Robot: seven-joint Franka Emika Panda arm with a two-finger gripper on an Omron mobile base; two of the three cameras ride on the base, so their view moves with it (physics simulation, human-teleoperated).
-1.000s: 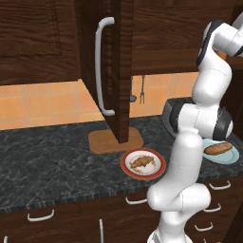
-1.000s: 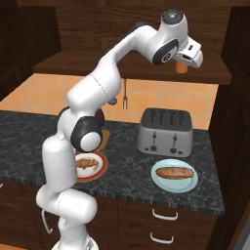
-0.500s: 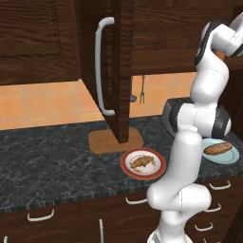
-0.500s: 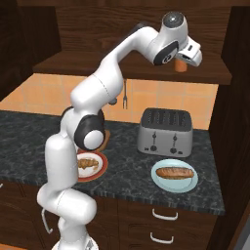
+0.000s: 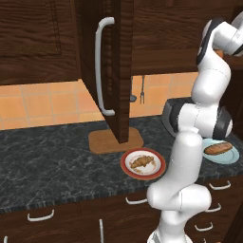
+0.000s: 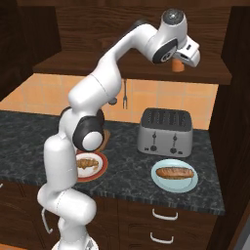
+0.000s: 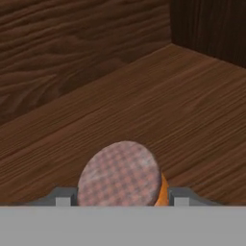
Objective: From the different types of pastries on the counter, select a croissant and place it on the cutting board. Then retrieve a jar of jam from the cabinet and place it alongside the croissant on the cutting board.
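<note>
At upper right, the gripper [image 6: 181, 62] closes around the jar of jam [image 6: 179, 65] inside the open cabinet [image 6: 146, 73]; the croissant [image 5: 142, 163] lies on a red-rimmed plate [image 5: 127, 166].

The toaster [image 6: 163, 132] stands on the counter [image 6: 122, 171]. Just before it lies the long roll [image 6: 175, 172] on its plate [image 6: 174, 182]. Left of the toaster, the croissant [image 5: 142, 163] sits on another plate [image 5: 143, 172], and behind that plate lies the cutting board [image 5: 102, 141]. Above the toaster, the jar of jam [image 6: 178, 64] is held by the gripper in the cabinet [image 6: 146, 74].
</note>
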